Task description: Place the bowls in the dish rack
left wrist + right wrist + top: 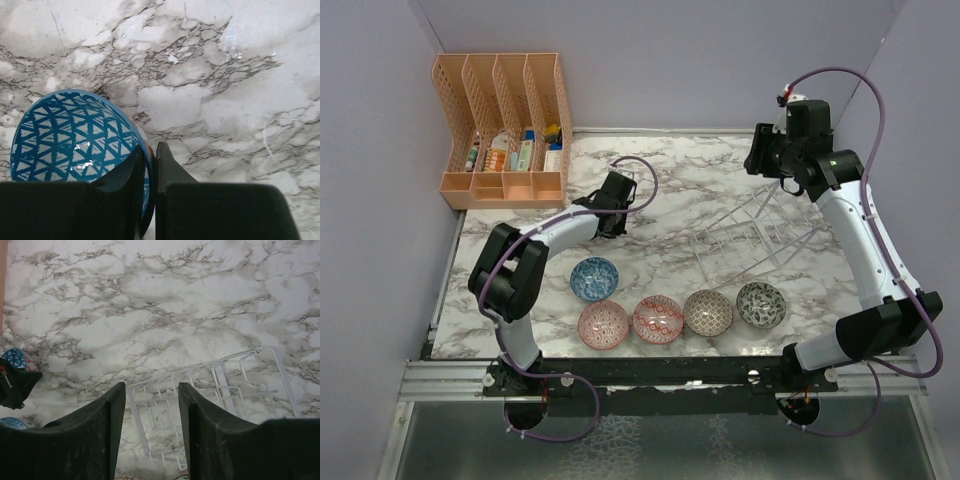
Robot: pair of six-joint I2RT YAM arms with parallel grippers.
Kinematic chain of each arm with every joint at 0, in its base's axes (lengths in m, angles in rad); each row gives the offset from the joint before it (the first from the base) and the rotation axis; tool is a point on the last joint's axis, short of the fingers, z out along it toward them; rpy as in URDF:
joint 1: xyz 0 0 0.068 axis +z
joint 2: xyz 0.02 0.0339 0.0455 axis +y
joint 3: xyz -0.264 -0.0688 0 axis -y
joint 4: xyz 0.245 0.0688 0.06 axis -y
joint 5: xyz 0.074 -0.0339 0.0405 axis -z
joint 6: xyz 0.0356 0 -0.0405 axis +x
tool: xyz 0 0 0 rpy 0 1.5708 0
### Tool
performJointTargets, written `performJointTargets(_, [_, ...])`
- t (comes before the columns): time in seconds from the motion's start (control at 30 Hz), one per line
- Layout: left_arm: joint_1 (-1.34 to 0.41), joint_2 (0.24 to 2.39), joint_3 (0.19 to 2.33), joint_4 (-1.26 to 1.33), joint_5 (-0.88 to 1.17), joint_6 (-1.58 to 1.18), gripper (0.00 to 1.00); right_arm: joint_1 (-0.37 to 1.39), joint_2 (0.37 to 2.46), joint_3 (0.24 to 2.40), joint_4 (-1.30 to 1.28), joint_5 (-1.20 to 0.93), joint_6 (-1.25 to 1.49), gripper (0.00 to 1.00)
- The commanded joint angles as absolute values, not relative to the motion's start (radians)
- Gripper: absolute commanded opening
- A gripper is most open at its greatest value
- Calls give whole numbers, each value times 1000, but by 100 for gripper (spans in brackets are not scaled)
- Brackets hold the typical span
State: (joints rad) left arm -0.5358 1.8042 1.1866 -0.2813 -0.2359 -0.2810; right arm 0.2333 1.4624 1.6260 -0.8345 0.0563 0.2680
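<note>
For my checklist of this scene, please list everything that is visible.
free blue bowl: 1, blue, behind row
held blue bowl: 1, blue, in left tool
pink-red bowl: 1, pink-red, row's left end
red bowl: 1, red, row second
brown bowl: 1, brownish, row third
grey-green bowl: 1, dark, row's right end
dish rack: 1, clear wire, centre-right
file organiser: 1, orange, far-left corner
table: 1, white marble
left tool: 1, black, shut
right tool: 1, black, open, near rack

Lower rim of blue bowl (pixel 70 135) behind left tool (pixel 150 152) (hidden from above), dish rack (pixel 220 390), near end behind right tool (pixel 151 390)
</note>
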Motion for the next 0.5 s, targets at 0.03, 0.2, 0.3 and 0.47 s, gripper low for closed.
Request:
performJointTargets(0.03, [-537, 1677, 1313, -318, -161, -377, 0, 227, 1450, 1702, -884, 92, 295, 46])
performJointTargets(0.2, [-538, 1601, 1397, -287, -32, -533, 0, 214, 1464, 1707, -885, 94, 313, 51])
performJointTargets(0.3, [-537, 1571, 1386, -221, 90, -678, 0, 210, 1467, 1708, -884, 109, 317, 56])
performJointTargets(0.47, [-538, 1515, 1245, 13, 244, -1003, 0, 186, 1442, 1665, -865, 115, 325, 60])
